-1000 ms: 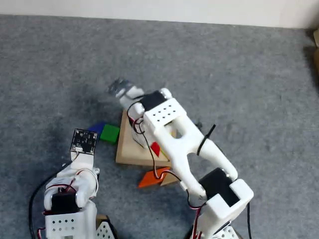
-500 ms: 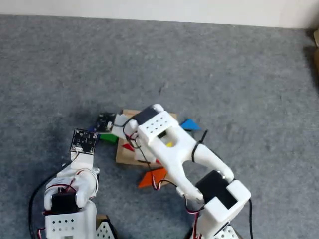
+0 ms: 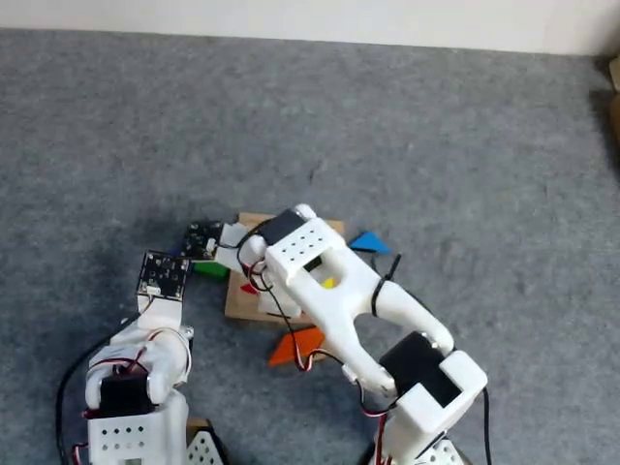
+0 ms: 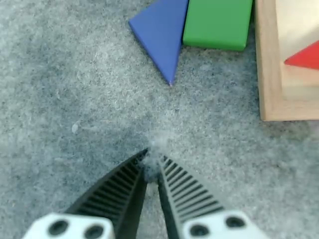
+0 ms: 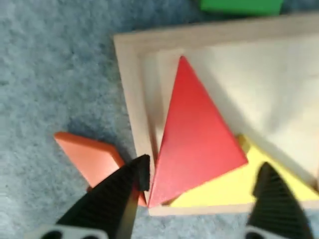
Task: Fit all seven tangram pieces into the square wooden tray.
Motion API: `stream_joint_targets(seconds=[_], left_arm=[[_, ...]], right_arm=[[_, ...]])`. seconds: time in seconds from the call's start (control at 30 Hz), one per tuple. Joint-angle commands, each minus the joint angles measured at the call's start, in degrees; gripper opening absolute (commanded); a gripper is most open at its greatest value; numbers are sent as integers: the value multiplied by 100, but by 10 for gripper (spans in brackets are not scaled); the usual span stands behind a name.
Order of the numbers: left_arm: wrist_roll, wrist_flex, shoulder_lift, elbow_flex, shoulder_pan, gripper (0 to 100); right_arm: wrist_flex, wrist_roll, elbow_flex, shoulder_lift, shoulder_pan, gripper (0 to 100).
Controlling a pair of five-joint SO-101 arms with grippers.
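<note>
- Step in hand, as judged: seating the red triangle (image 5: 199,134) in the tray (image 5: 130,99). The right jaws stood over the tray's corner in the right wrist view.
- Right jaws: spread wide, gripping nothing. The red triangle lay between the two fingers. One tip sat at the tray rim just beside the triangle's lower corner; the other stood apart from it, over the yellow piece (image 5: 219,194).
- Red triangle: inside the tray, along the rim, its edge appearing to overlap the yellow piece. Whether it lay flat on the tray floor could not be told.
- Yellow piece: inside the tray, in the corner next to the red triangle.
- Left jaws: drawn narrow, tips all but meeting, empty, poised low over the grey tabletop (image 4: 65,99). The blue triangle (image 4: 159,35) and green piece (image 4: 218,22) lay ahead of them, touching each other, just outside the tray rim.
- Orange piece (image 5: 87,154): on the tabletop outside the tray, against the rim beside the right jaws' near tip.
- Far blue triangle (image 3: 369,242): on the tabletop at the tray's opposite side, in the high view.
- Progress, as judged: early. Two pieces in, at least four out.
- Next move calls for: confirming that the red triangle sits flush, nudging it off the yellow piece if it rides up, then lifting clear to fetch an outside piece. The orange piece lay nearest the right jaws; the blue triangle nearest the left.
</note>
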Motion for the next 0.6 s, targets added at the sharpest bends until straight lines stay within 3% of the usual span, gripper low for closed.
stream_joint_targets(seconds=[0.0,0.17,0.3,0.57], left_arm=[[44,35,-31,119,-22,7],[44,35,-31,119,-22,7],[44,35,-31,119,-22,7],[44,35,-31,119,-22,7]], right_arm=[[75,-97,-338,-400,400,156],[-365,-923,-541,-374,734,25],[-1024,-1503,-514,-365,1033,23],[-1051,-1486,-13,66,716,22]])
